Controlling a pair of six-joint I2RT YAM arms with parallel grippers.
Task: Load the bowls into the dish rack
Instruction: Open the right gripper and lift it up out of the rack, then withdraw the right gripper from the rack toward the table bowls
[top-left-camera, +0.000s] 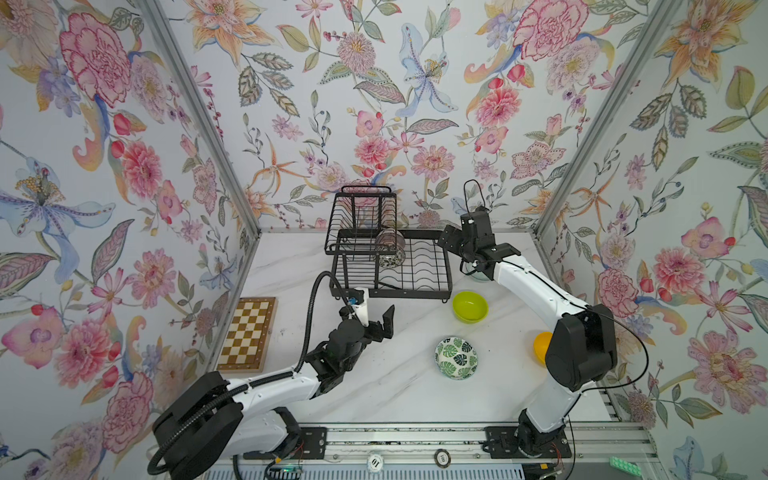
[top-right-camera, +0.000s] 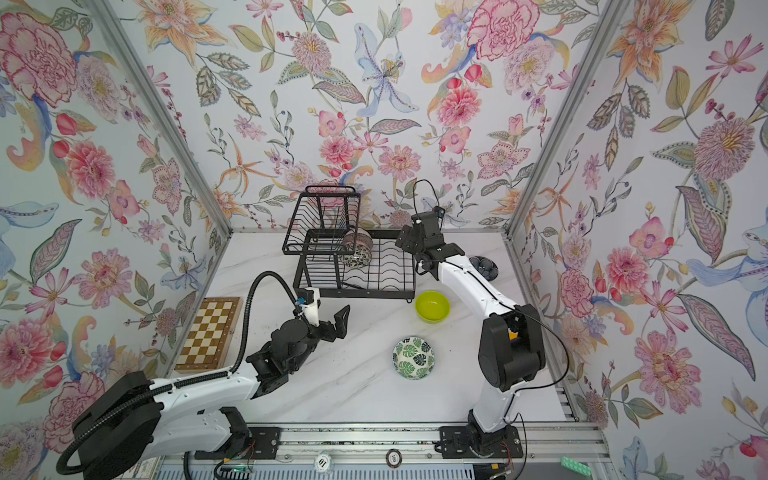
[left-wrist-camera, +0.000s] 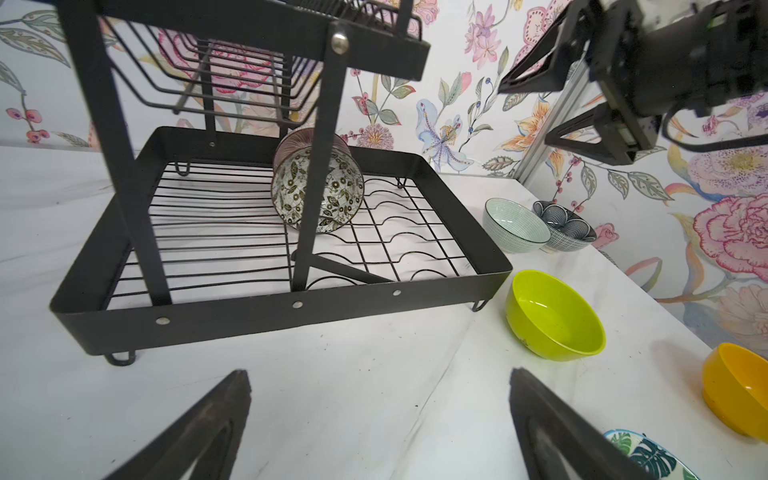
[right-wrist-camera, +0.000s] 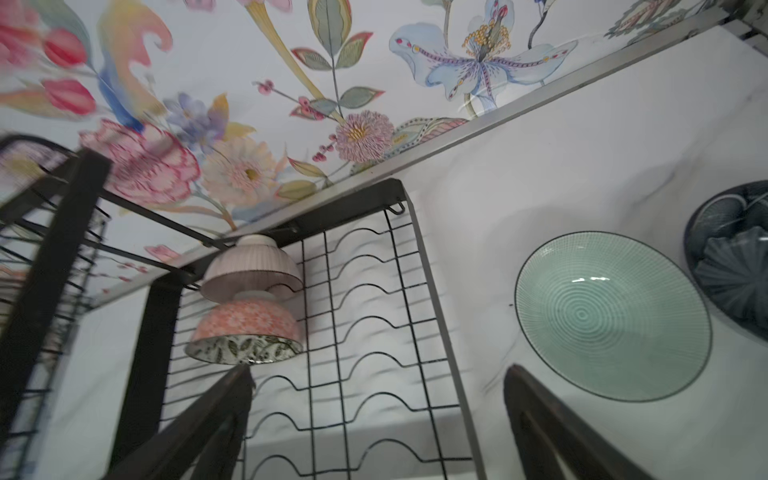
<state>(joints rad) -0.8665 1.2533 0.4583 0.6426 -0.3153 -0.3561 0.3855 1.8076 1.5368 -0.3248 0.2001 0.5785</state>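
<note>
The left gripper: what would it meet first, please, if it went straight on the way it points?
Probably the front wall of the dish rack, across bare table; the lime bowl lies off that line. Depth is unclear, so the table could come first.

Orange-yellow bowl (top-left-camera: 540, 347) half behind right arm (top-left-camera: 582, 347)

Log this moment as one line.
dish rack lower tray: pink ribbed bowl, patterned bowl | left tool: open, empty | right tool: open, empty, near celadon bowl
</note>
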